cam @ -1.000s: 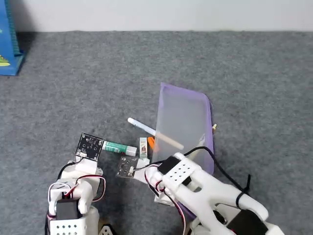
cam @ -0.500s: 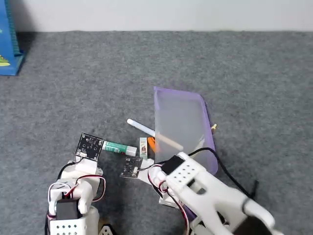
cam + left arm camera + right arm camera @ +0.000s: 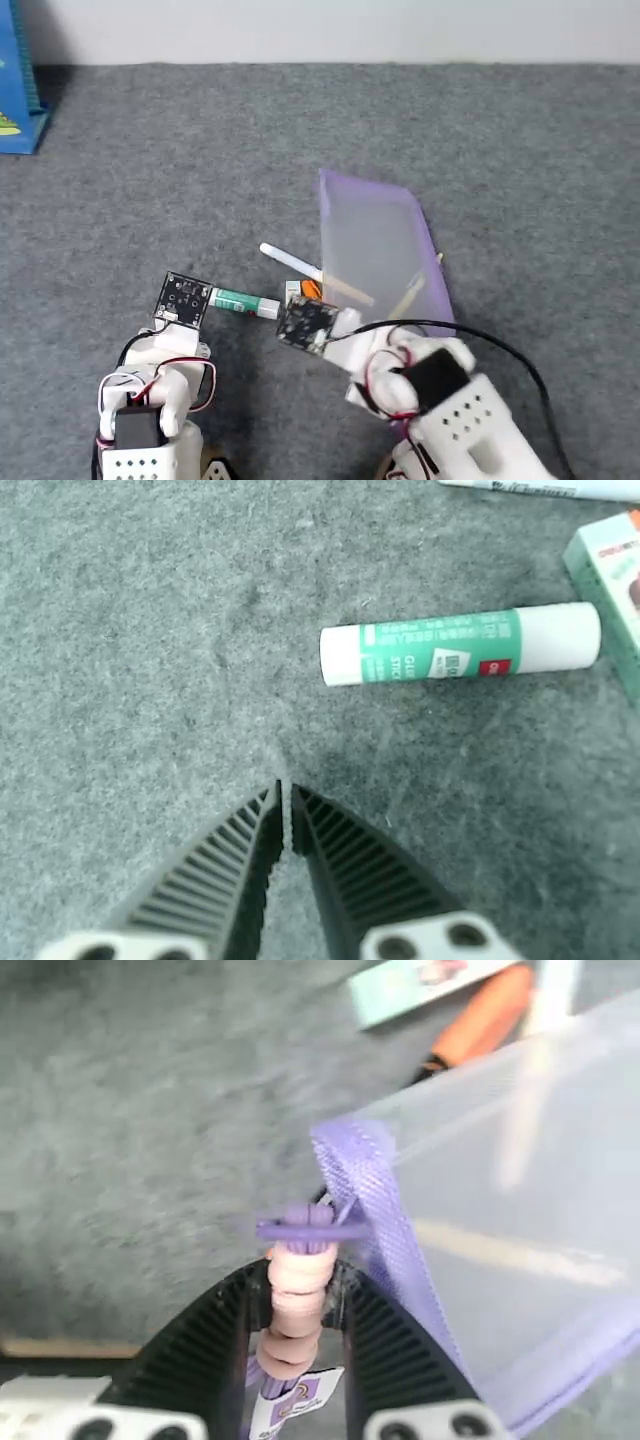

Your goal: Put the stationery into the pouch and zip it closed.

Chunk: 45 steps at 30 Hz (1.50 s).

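**A:** Where is the pouch?

**B:** The purple mesh pouch [image 3: 375, 240] lies mid-table. The right gripper [image 3: 298, 1278] pinches its beaded zipper pull [image 3: 290, 1340].

**A:** What's around it?

**B:** The glue stick [image 3: 460, 652], pen [image 3: 290, 261] and small box [image 3: 610, 570] lie outside it. The left gripper [image 3: 285, 810], pressed together and empty, hovers near the glue stick. Zipping now would likely shut them out.

A grey, felt-like mat [image 3: 520, 130] covers the table from the near edge to the far one, its short fibres mottled light and dark. Along the far side it meets a plain white wall [image 3: 330, 30], with a thin shadow at the join. A blue object [image 3: 15, 100] with green and yellow print stands at the far left. The light is soft and even.
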Each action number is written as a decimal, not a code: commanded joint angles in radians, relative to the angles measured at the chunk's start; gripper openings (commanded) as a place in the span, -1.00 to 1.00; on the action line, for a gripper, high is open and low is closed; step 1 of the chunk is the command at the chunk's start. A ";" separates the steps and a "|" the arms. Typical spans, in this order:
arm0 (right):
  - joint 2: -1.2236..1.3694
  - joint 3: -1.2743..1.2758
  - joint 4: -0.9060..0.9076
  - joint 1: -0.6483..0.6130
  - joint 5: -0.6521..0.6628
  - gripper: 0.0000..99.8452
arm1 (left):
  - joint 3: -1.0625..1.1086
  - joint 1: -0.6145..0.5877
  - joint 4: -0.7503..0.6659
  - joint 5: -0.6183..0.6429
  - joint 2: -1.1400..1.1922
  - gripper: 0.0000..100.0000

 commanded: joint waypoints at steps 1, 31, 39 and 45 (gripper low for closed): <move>-0.081 -0.048 0.002 0.090 0.031 -0.98 | -0.012 -0.005 0.002 -0.009 -0.014 -0.97; -0.521 -0.048 -0.045 0.127 0.008 -0.98 | -0.012 0.143 0.002 -0.009 -0.014 -0.97; -0.529 -0.049 -0.050 0.151 0.002 -0.98 | -0.153 0.187 -0.110 -0.006 -0.017 -0.97; -0.529 -0.049 -0.093 0.240 0.002 -0.98 | -0.308 0.318 -0.124 0.092 -0.015 -0.89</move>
